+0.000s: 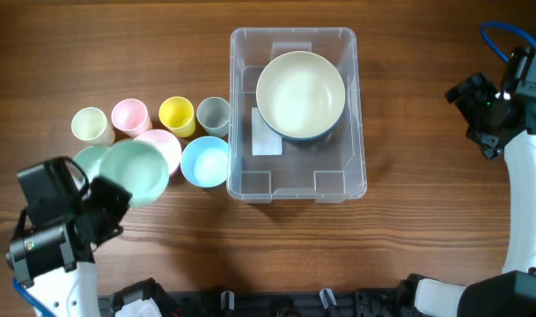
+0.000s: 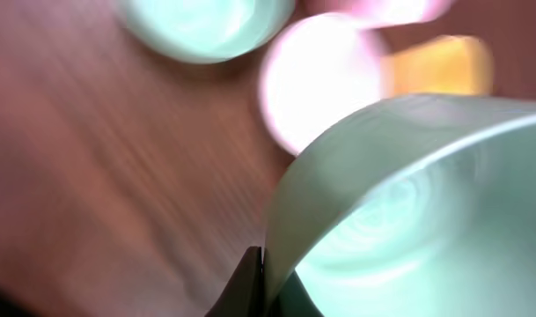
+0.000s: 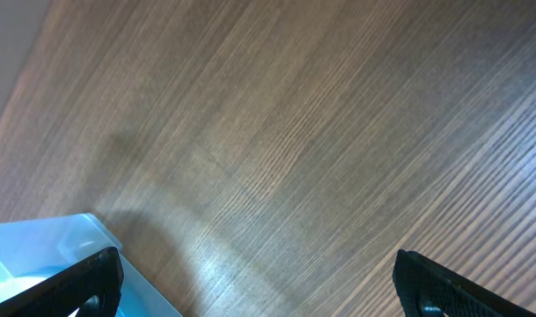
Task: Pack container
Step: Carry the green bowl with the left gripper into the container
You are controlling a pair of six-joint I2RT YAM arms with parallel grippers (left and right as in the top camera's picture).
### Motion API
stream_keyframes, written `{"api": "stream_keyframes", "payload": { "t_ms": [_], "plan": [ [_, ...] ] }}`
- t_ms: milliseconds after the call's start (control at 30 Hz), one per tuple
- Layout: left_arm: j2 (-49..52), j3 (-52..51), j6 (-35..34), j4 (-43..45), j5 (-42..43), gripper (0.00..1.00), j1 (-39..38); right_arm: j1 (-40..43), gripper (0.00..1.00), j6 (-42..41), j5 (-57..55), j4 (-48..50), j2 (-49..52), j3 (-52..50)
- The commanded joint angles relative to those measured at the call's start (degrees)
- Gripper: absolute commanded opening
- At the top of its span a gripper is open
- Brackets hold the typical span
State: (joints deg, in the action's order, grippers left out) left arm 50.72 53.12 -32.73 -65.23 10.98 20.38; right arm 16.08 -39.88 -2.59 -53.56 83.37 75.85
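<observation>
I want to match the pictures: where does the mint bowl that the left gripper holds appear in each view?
Overhead: mint bowl, lower left.
Left wrist: lower right, large and blurred.
Right wrist: not in it.
Shared landmark: pink bowl, seen in the overhead and left wrist views only.

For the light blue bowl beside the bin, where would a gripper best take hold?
Probably its rim, on the near edge, from above, one finger inside. The light blue bowl sits upright, mouth open, with the pink bowl and container crowding its sides.
</observation>
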Motion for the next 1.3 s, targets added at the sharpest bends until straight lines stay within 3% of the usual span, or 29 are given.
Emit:
{"api": "stream_keyframes", "payload": {
  "t_ms": [0,267,567,933,1100,1267],
  "plan": [
    [3.63,8.66,8.87,4.5,1.2,0.04,-9.16,0.13,1.0,-0.79,0.07,0.15,0.44,0.63],
    [24.06,22.49,11.8,9.18,1.18,0.04,-35.45,0.13,1.0,-0.81,0.07,0.15,0.44,0.63],
    [42.18,23.12,12.17,19.87,0.98,0.04,-56.22,0.13,0.99,-0.79,0.07,0.15,0.44,0.63],
    [51.84,23.12,11.08,22.67,-1.81,0.04,-61.86,0.13,0.99,-0.79,0.07,0.15,0.44,0.63],
    [51.98,23.12,11.08,24.17,-1.84,0.17,-64.81,0.13,1.0,-0.79,0.07,0.17,0.44,0.63],
    [52.26,23.12,11.04,25.9,-1.88,0.21,-66.18,0.13,1.0,-0.79,0.07,0.17,0.44,0.63]
  ]
}}
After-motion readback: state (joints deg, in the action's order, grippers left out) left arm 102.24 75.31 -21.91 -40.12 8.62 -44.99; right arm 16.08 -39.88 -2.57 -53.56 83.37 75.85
